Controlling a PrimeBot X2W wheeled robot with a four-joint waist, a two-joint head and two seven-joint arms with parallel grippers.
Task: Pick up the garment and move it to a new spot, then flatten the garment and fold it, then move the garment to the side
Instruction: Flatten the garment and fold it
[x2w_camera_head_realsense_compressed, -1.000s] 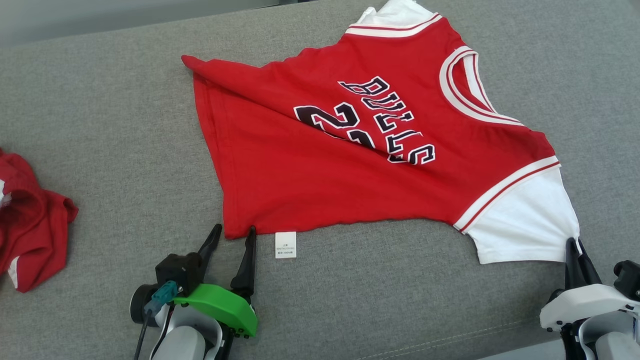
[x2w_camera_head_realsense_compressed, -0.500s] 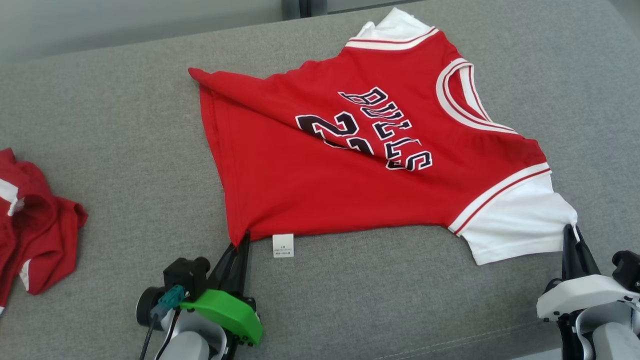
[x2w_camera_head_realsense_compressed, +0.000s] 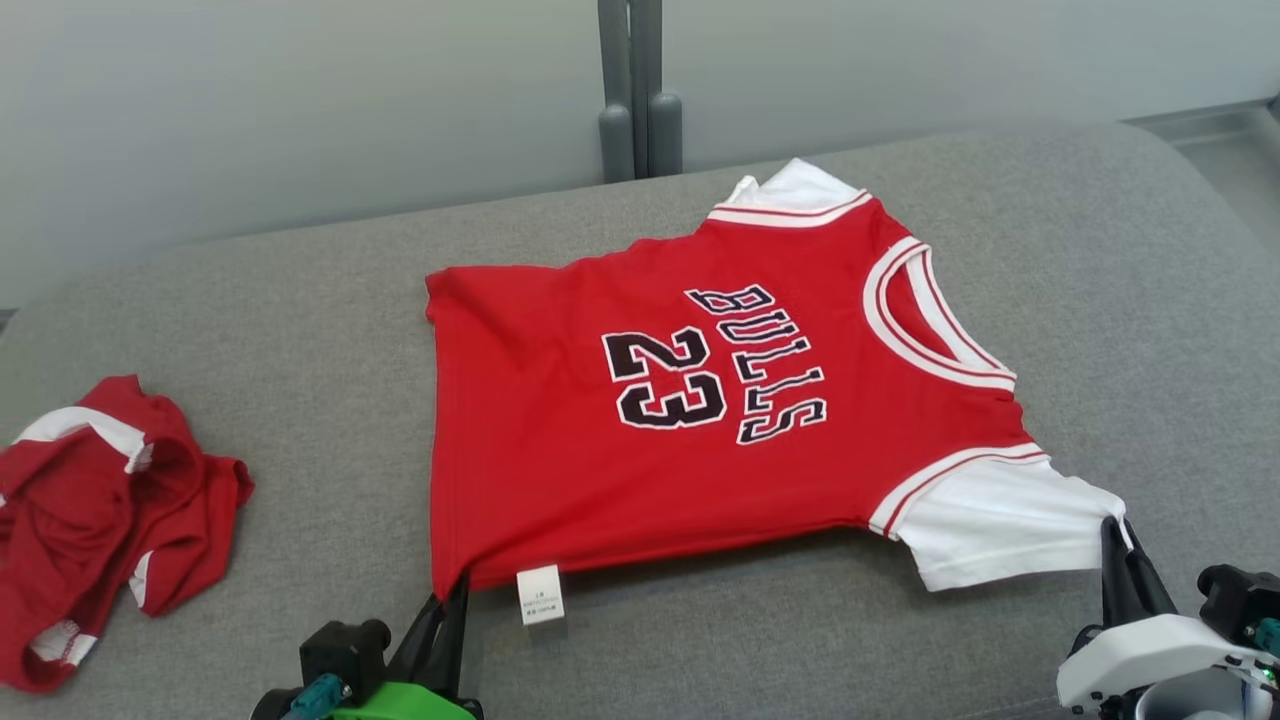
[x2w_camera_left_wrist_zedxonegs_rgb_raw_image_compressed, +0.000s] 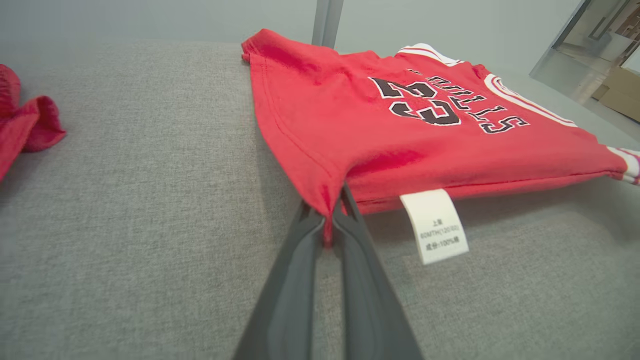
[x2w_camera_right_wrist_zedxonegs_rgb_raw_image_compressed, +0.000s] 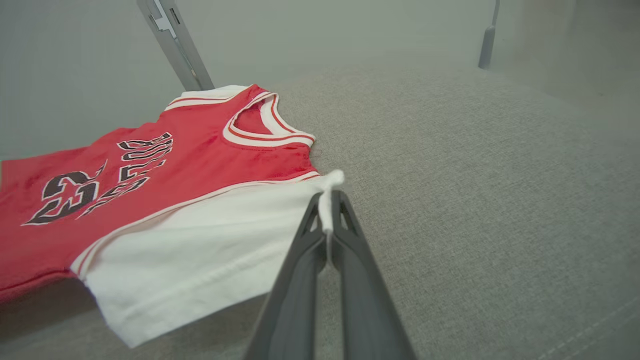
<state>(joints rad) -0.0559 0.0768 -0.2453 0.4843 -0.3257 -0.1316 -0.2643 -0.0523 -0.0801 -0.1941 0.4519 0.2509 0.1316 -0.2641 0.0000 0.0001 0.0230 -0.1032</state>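
The left gripper (x2w_camera_left_wrist_zedxonegs_rgb_raw_image_compressed: 327, 212) is closed tight on the near hem corner of the shirt (x2w_camera_head_realsense_compressed: 700, 450), with a small pinch of red cloth seen between its fingers. The right gripper (x2w_camera_right_wrist_zedxonegs_rgb_raw_image_compressed: 327, 202) is likewise closed on the edge of the near white sleeve (x2w_camera_right_wrist_zedxonegs_rgb_raw_image_compressed: 200, 245), with a twist of white cloth caught at its tips. By these two holds the near edge is drawn taut and raised a little off the grey cushion (x2w_camera_head_realsense_compressed: 300, 300), and a shadow is cast beneath it. This is judged to be done so that the shirt can be pulled flat before it is folded.

Just right of the left fingers a white label (x2w_camera_left_wrist_zedxonegs_rgb_raw_image_compressed: 435, 225) is hung from the hem; its print is too small to be read with certainty. Beyond the fingers the body of the shirt is spread face up, and "23" and "BULLS" can be read in black letters edged with white, set sideways to the robot. Further off, the white-trimmed neck opening (x2w_camera_head_realsense_compressed: 930, 320) and the far sleeve (x2w_camera_head_realsense_compressed: 790, 190) are laid flat. Well left of the left fingers a crumpled heap of red cloth (x2w_camera_head_realsense_compressed: 100, 510) is set apart.
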